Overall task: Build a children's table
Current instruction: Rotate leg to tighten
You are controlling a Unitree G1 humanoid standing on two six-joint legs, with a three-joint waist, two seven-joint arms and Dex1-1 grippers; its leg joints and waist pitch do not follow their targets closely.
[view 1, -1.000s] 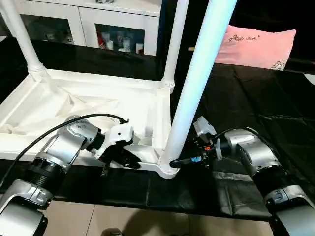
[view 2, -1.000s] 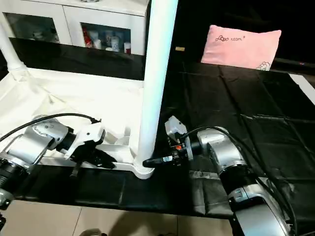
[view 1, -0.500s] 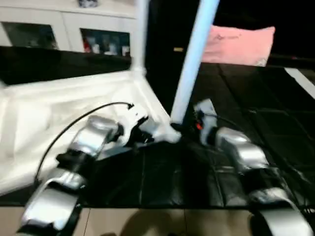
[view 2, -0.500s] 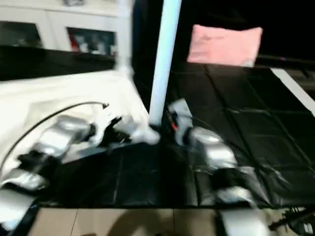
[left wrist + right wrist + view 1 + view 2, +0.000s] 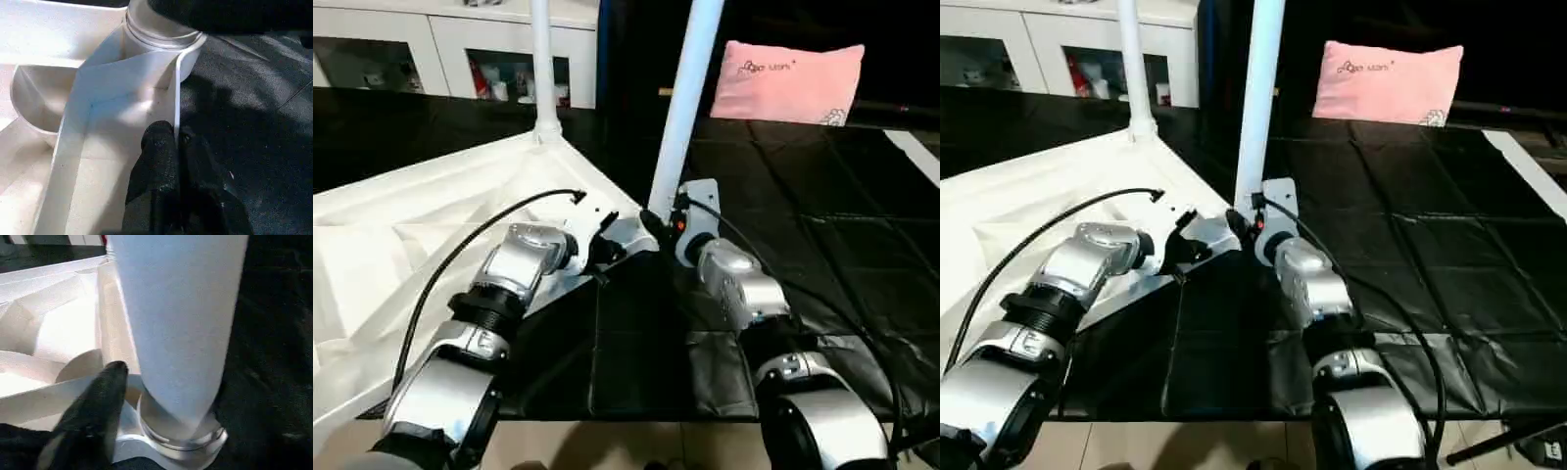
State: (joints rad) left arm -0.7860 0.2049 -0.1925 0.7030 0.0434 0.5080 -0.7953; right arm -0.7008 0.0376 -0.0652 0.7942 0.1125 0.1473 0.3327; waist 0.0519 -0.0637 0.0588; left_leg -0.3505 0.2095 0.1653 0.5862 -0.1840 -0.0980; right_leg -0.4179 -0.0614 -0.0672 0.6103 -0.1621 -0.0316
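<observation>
The stiff, light-looking tabletop point(image 5: 431, 225) is being pinched at its thin rim by the left gripper point(image 5: 176, 142), while the right gripper point(image 5: 161, 396) jaws are being spread around the slippery-looking leg point(image 5: 683, 108).

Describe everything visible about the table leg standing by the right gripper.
The near leg is a long, smooth, round white plastic tube standing upright, its ringed base seated in the corner socket of the upturned white tabletop on the black mat. The right gripper sits at its base; one black finger shows beside it.
</observation>
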